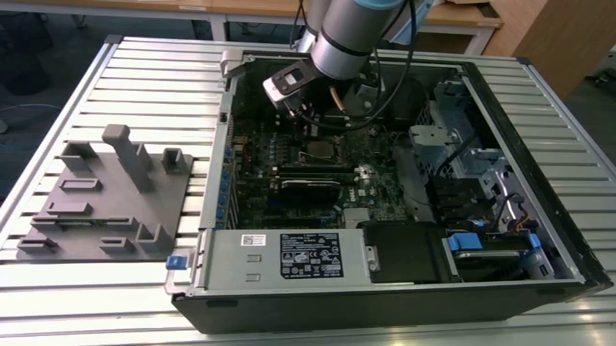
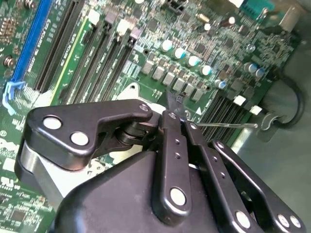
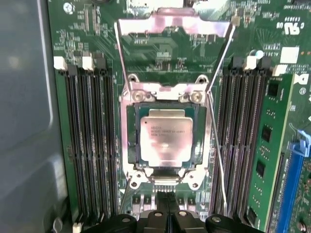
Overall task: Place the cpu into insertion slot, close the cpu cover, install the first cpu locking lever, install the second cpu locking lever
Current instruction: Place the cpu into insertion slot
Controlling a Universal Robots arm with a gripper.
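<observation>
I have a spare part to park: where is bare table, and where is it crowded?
Bare table between the grey fixture and the far edge, and a strip along the near edge. Crowded: inside the case, where memory slots flank the cpu.

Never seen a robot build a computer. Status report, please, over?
Gripper shut, hovering beside the insertion slot. Cpu seated in slot. Cpu cover open. No obstruction seen.
</observation>
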